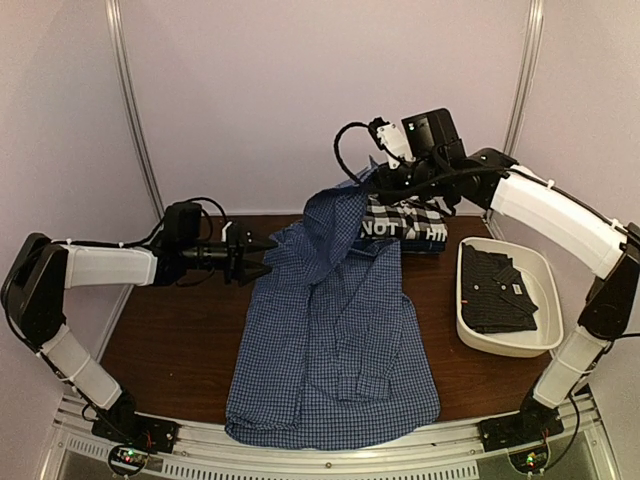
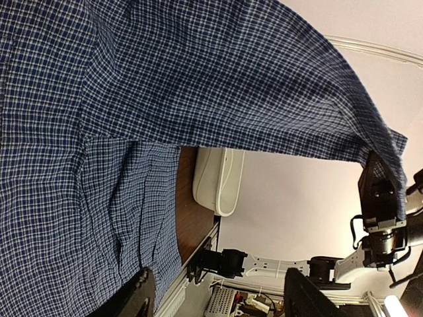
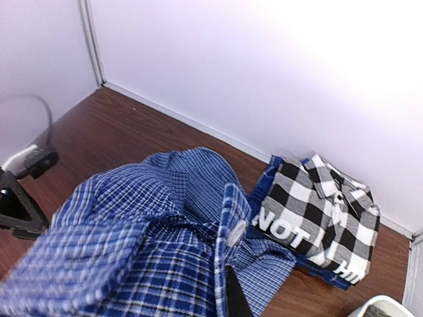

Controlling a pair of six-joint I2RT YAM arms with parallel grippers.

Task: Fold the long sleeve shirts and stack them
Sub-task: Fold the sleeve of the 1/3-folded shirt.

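Note:
The blue-and-white fine-check shirt (image 1: 335, 340) lies spread from the table's front edge to the back. My right gripper (image 1: 385, 185) is shut on its upper edge and holds that part lifted. In the right wrist view one black finger (image 3: 235, 298) shows, pinching the cloth (image 3: 165, 218). My left gripper (image 1: 268, 256) is open and empty at the shirt's left edge. Its fingers (image 2: 140, 294) stand wide apart beside the draped cloth (image 2: 198, 79). The black-and-white large-check shirt (image 1: 405, 215) lies folded on a dark blue garment at the back; both also show in the right wrist view (image 3: 324, 205).
A white tub (image 1: 470, 325) at the right holds a dark folded garment (image 1: 500, 290); its rim also shows in the left wrist view (image 2: 221, 181). Bare brown table (image 1: 170, 340) lies left of the shirt. Walls close in at the back and sides.

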